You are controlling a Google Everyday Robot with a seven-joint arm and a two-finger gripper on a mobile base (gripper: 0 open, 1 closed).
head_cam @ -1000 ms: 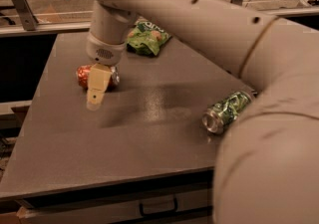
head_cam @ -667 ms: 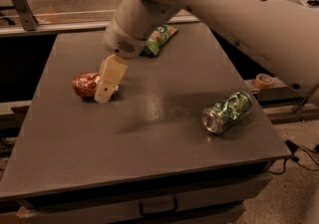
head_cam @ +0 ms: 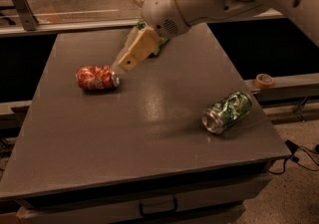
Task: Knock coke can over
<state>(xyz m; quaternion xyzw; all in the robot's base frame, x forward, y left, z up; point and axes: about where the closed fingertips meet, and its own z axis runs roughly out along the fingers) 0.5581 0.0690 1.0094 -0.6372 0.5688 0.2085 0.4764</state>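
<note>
The coke can (head_cam: 96, 78), red-orange with white markings and dented sides, lies on its side on the grey table (head_cam: 124, 133), left of centre, its silver top facing right. My gripper (head_cam: 125, 62) hangs above and just right of the can, its tan fingers pointing down-left toward the can's top end. The gripper is raised off the table and apart from the can, holding nothing that I can see.
A green-patterned silver can (head_cam: 227, 112) lies on its side at the right of the table. A green bag (head_cam: 158, 45) is mostly hidden behind my arm at the back. A tape roll (head_cam: 263, 80) sits on a ledge right of the table.
The coke can still lies on its side where it was. My arm has lifted and drawn back to the right, away from the can.
</note>
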